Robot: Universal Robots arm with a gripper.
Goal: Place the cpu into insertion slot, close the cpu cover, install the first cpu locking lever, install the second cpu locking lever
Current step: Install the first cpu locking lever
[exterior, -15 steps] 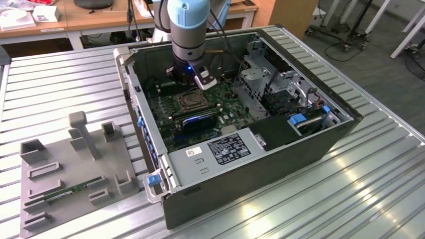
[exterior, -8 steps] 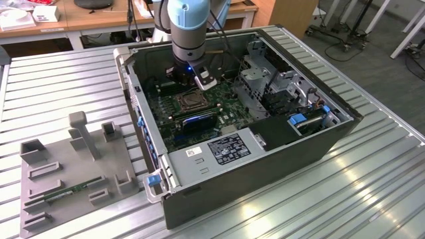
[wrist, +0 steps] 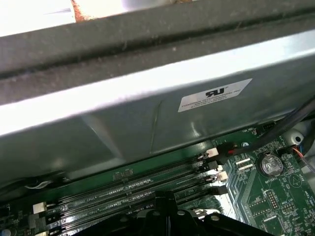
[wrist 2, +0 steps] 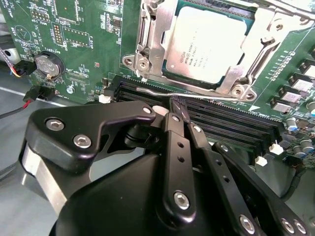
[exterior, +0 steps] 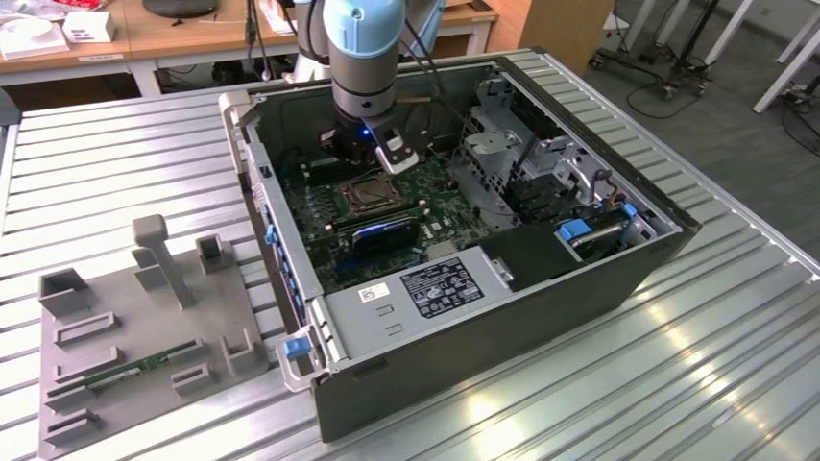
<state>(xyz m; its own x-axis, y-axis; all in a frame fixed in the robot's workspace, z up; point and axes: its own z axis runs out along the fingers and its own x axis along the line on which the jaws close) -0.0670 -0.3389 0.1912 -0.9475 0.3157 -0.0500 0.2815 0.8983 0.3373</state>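
The claw is down inside the case, low over the board. Its two fingers are clenched tight together, with no gap between them. I see nothing held in them.

Right at the claw's tips lies a thin silver lever. It runs sideways across the tips, along the edge of the long black memory slots. The tips look like they touch it, or very nearly. I cannot tell for sure if they press on it.

Just past the lever, on the far side from the claw, sits the slot. The cpu is in it, lying flat with its pale face up. The cover is down over the cpu's edges, so the chip shows through the hole in the middle.

So I think the step in hand is the first lever.

To do it well, I think the claw should press on the lever only, not on the cover or the chip. A slow, even push is best, since the lever is thin and round and the tips could slip off it. The tips should also keep off the memory slots, which are just under the claw. The lever likely has to go down and then tuck sideways under its catch.
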